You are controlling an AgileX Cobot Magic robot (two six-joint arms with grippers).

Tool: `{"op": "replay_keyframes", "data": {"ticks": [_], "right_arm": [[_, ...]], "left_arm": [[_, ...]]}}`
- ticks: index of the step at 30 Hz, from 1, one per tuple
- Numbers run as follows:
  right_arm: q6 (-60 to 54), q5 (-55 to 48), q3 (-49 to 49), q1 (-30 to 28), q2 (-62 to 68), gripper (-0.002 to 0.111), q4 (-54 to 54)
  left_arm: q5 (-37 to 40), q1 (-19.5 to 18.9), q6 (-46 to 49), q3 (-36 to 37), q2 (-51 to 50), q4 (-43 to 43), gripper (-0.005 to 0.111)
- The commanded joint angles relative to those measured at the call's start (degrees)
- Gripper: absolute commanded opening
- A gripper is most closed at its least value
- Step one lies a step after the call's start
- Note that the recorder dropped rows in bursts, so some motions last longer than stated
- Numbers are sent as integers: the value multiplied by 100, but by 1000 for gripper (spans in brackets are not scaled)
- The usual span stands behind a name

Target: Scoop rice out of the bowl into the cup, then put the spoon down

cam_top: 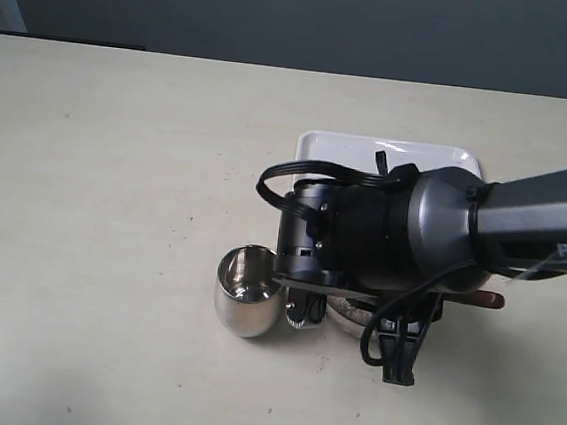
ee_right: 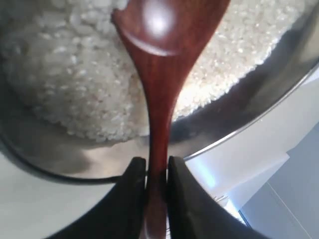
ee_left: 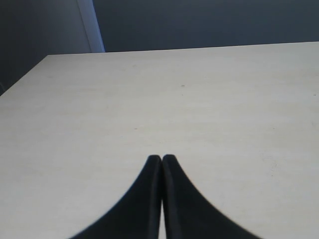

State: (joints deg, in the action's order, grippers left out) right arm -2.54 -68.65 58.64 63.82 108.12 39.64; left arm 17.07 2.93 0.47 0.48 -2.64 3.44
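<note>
My right gripper (ee_right: 157, 162) is shut on the thin handle of the reddish-brown wooden spoon (ee_right: 160, 55). The spoon's oval end hangs over the rice (ee_right: 75, 74), which fills the steel bowl (ee_right: 239, 109); no grains show on the glossy face turned to the camera. In the exterior view the right arm (cam_top: 432, 232) covers most of the bowl (cam_top: 349, 321), and the handle's tip (cam_top: 488, 300) sticks out on the right. The shiny cup (cam_top: 249, 292) stands just left of the bowl. My left gripper (ee_left: 161, 158) is shut on nothing above bare table, away from these things.
A flat white tray (cam_top: 390, 150) lies behind the bowl, partly under the right arm. Black cables (cam_top: 391, 348) hang from the wrist over the bowl's near side. The pale table (cam_top: 103, 205) stretches wide to the left.
</note>
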Motion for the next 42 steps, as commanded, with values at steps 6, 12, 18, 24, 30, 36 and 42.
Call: {"op": "replay_keyframes", "data": {"ticks": [6,12,18,24,30,36,42], "right_arm": [[-33,-21,-8,21,-139,-1,-189],[-33,-107,-8,21,-205,-1,-189],[-33,-119,-8,10,-249,-1,-189],[-22,-131,-8,-50,-341,-1,-262],[39,-131,-8,-181,-404,-1,-353],[114,-131,-8,-319,-470,-1,-469],[254,-131,-8,-380,-552,-1,-680]], "left_arm": [[-63,66,-4,-48,-6,34,1],[-52,66,-4,-48,-6,34,1],[-52,66,-4,-48,-6,34,1],[-52,66,-4,-48,-6,34,1],[-52,66,-4,-48,-6,34,1],[-52,66,-4,-48,-6,34,1],[-52,66,-4,-48,-6,34,1]]}}
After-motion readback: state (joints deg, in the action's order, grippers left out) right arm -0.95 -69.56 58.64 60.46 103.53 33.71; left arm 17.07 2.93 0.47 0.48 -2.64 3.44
